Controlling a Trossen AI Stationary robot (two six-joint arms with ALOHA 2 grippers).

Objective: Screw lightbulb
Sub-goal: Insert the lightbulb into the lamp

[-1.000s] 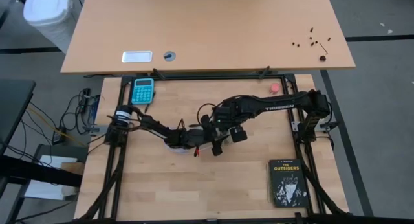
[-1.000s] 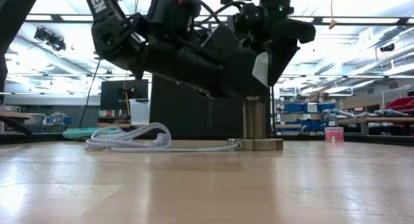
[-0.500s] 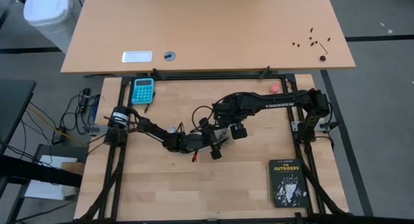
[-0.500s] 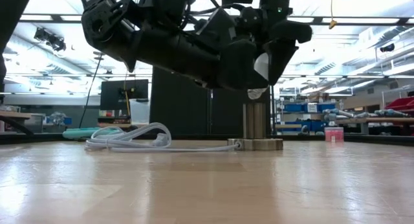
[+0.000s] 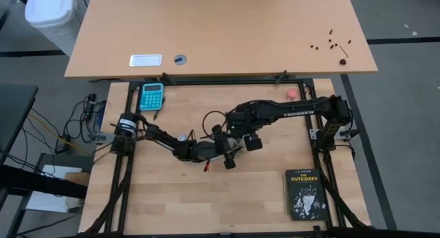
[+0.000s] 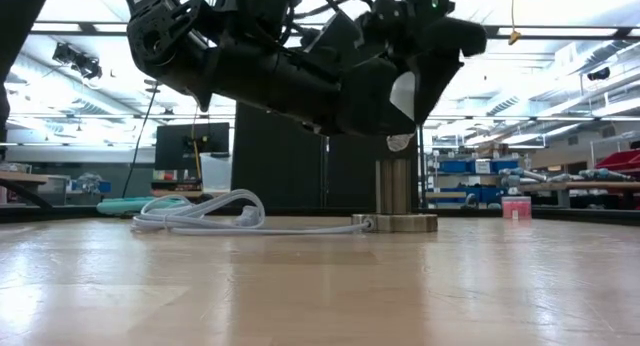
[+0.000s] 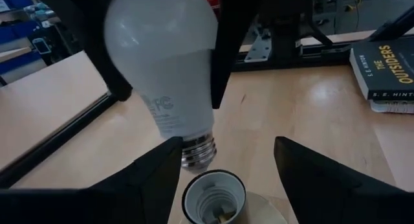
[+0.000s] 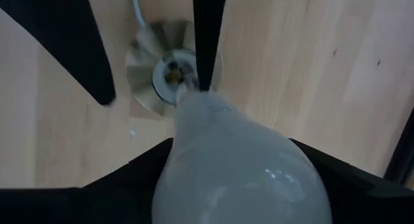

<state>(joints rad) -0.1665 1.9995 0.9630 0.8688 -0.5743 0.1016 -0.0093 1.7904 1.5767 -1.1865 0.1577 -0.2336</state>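
Lightbulb work is at the lining-up stage. In the high view both arms meet over the middle of the table [image 5: 165,203]; the right gripper [image 5: 236,143] reaches in from its side and the left gripper [image 5: 218,153] lies just beside it, with a black book [image 5: 304,195] well apart toward the right arm's base. The bulb itself is hidden under the arms there.

From the low view, the lightbulb [image 6: 403,98] hangs base-down beneath the dark mass of the grippers, its threaded tip just above the upright socket [image 6: 397,189] and, as far as I can tell, not yet in it. A white cord [image 6: 205,212] lies coiled on the table beside the socket's foot.

Looking past the left gripper's [image 7: 228,160] fingers [image 7: 320,169], which stand spread with nothing between them, the socket [image 7: 214,197] sits between and just ahead of them, apparently so they can steady it. The bulb [image 7: 165,65] is tilted, its screw base just above the socket's rim and a little off to one side.

Seen from the right wrist, that gripper [image 8: 242,179] is closed on the bulb's [image 8: 242,175] wide glass part, base pointing away toward the socket [image 8: 171,72] below, a hold that leaves the thread free to enter and turn.
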